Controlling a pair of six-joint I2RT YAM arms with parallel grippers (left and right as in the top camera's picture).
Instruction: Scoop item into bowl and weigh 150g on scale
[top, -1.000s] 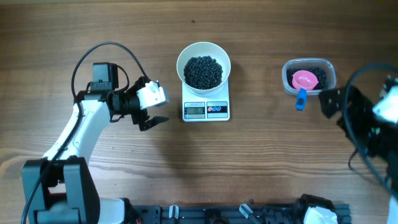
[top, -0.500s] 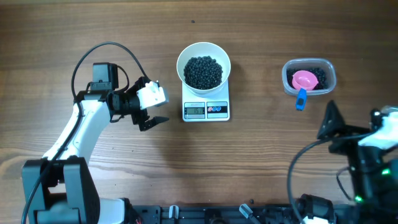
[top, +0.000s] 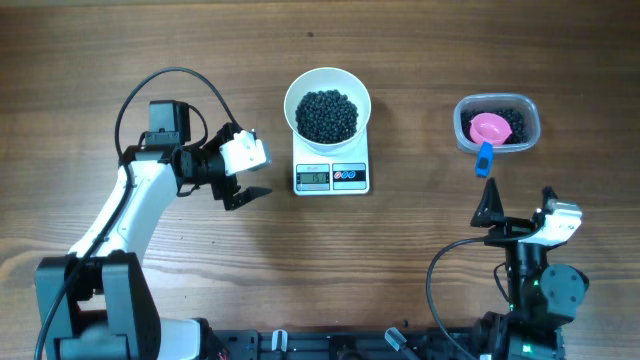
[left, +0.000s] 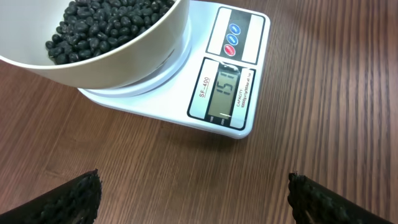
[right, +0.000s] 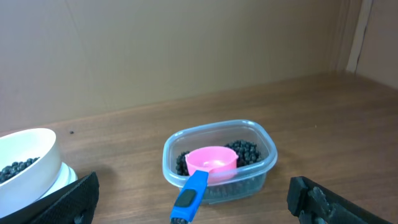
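Beans (top: 327, 115): loose, light, free-rolling heap in bowl (top: 288, 103) on scale (top: 331, 177), best taken via scoop handle (top: 484, 160); left pincer (left: 196, 196) and right pincer (right: 196, 199) released, empty.

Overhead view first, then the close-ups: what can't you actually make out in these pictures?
- Overhead: the digits on the scale are too small to read.
- Left wrist: the bowl is cut off by the top and left edges, so its far rim is unseen.
- Right wrist: the pink scoop covers part of the beans in the clear tub; the bowl is cut off by the left edge.
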